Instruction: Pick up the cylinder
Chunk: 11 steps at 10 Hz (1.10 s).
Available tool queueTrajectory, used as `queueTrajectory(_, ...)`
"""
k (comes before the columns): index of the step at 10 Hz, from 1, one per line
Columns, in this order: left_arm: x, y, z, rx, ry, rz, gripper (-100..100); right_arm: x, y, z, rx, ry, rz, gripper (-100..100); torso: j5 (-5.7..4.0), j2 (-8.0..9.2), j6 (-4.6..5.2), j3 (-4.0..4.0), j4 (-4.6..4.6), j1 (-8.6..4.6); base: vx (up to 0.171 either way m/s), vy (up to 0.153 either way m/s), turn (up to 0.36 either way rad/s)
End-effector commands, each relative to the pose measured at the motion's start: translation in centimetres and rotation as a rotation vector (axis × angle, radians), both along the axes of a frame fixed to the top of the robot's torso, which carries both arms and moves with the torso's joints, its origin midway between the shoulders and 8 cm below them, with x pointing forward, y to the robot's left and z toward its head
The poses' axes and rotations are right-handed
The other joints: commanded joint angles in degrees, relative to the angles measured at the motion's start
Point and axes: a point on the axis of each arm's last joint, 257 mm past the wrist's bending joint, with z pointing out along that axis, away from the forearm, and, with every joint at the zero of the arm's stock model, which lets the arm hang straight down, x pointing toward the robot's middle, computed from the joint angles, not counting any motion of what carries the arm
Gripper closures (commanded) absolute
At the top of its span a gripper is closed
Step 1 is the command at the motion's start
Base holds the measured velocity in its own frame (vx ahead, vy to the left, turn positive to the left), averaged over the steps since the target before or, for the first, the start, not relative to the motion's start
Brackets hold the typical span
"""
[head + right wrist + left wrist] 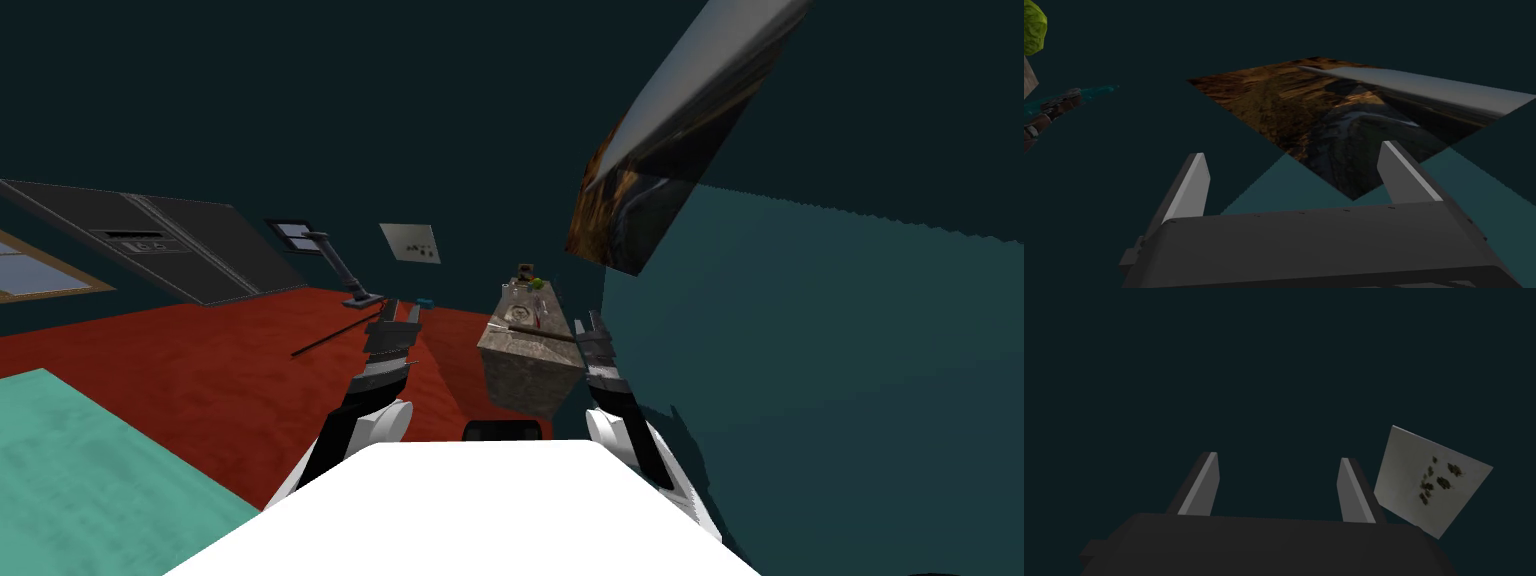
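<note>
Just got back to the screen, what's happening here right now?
Nothing is held yet. Both arms are raised ahead, left hand and right hand open and empty. A narrow stone-topped table with small items stands just ahead, nearer the right hand. I cannot pick out the target among them.

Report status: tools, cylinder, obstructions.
Left tool open, empty. Right tool open, empty. Cylinder not told apart among small items on grey table ahead. Dark rod lies across table's near end.
</note>
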Motion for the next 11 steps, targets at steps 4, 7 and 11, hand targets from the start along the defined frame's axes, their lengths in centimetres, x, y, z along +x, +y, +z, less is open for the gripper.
queueTrajectory(4,0.0,0.0,0.0,0.0,0.0,0.0,0,0.8,-0.1,-3.7,-0.171,0.099,0.014,-100,0.02,0.02,0.0,0.01,0.01,0.06,-0.097,0.065,0.026)
queueTrajectory(7,0.0,0.0,0.0,0.0,0.0,0.0,0,1.1,-0.5,-6.6,-0.304,0.169,0.024,-100,0.04,0.1,0.0,0.07,0.03,0.11,-0.11,0.072,0.05)
queueTrajectory(11,0.0,0.0,0.0,0.0,0.0,0.0,0,1.3,-1.4,-9.8,-0.45,0.243,0.03,-100,0.02,-0.1,0.0,-0.05,-0.01,0.05,-0.062,0.062,0.052)
